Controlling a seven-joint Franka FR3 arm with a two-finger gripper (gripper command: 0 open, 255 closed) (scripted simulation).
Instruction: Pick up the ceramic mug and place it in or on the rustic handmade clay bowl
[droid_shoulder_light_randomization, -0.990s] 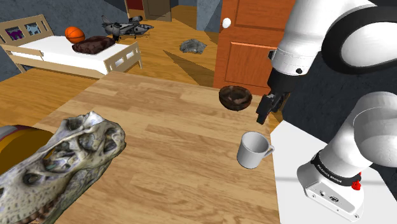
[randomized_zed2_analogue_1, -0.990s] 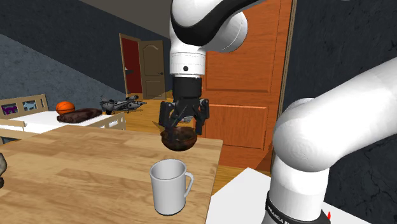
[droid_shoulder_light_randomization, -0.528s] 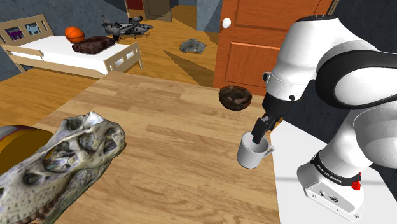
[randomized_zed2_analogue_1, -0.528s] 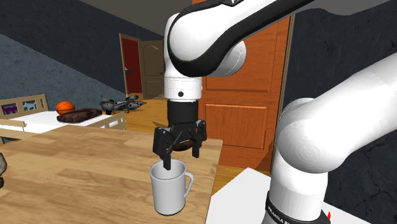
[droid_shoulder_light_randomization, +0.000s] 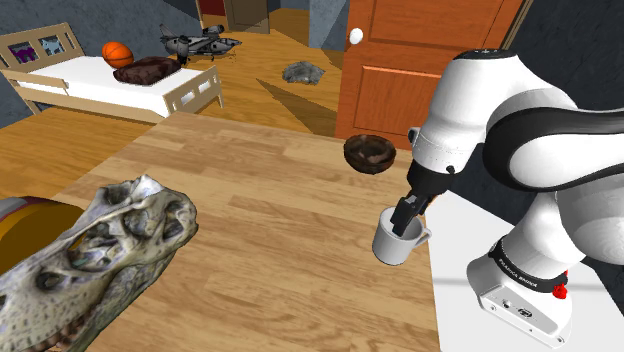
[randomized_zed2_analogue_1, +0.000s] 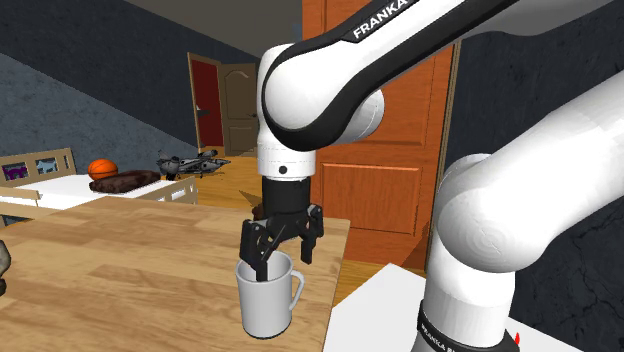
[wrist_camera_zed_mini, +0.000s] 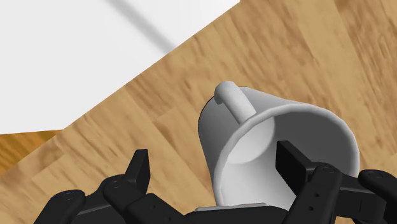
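Mug (randomized_zed2_analogue_1: 262, 305) seemed light, stiff, slick, breakable; the spread claw (randomized_zed2_analogue_1: 281, 256) straddled its rim wall, no hold yet.

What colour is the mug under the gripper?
The mug is plain white, no pattern, with a greyish shaded inside; clearest in the second exterior view.

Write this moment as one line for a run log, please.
phase: pre-grasp | end effector: open, straddling mug rim | mug: upright on table, not lifted | bowl: apart from mug
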